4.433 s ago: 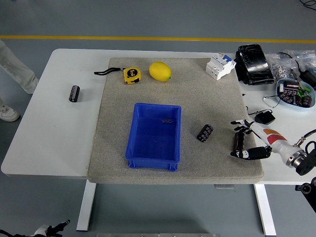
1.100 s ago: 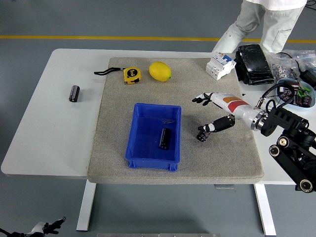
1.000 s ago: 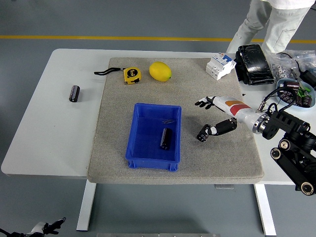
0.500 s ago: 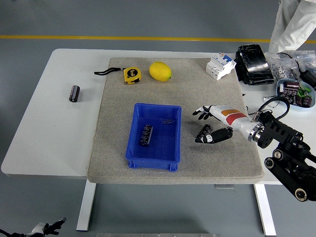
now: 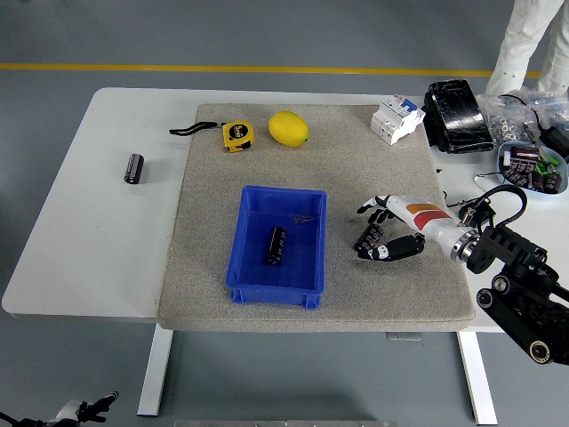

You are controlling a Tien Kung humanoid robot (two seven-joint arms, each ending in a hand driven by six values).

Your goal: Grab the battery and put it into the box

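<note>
A black battery [image 5: 368, 237] lies on the grey mat [image 5: 373, 169], right of the blue box [image 5: 253, 271]. My right hand [image 5: 374, 232] is at this battery, fingers above it and thumb below, still spread and not closed on it. Another black battery [image 5: 277, 245] lies inside the box. A third battery [image 5: 133, 167] lies on the white table at the far left. Only a small bit of my left hand [image 5: 82, 411] shows at the bottom left, below the table.
A yellow tape measure [image 5: 236, 134] and a lemon [image 5: 288, 128] lie at the mat's far edge. A white breaker [image 5: 396, 118], a black bag [image 5: 457, 116] and a blue bowl of batteries [image 5: 532, 167] are at the right. A person's legs [image 5: 533, 44] stand at the top right.
My right hand has shifted slightly right and toward me around the battery on the mat. The battery in the box has rolled toward the box's middle. The person has moved further right.
</note>
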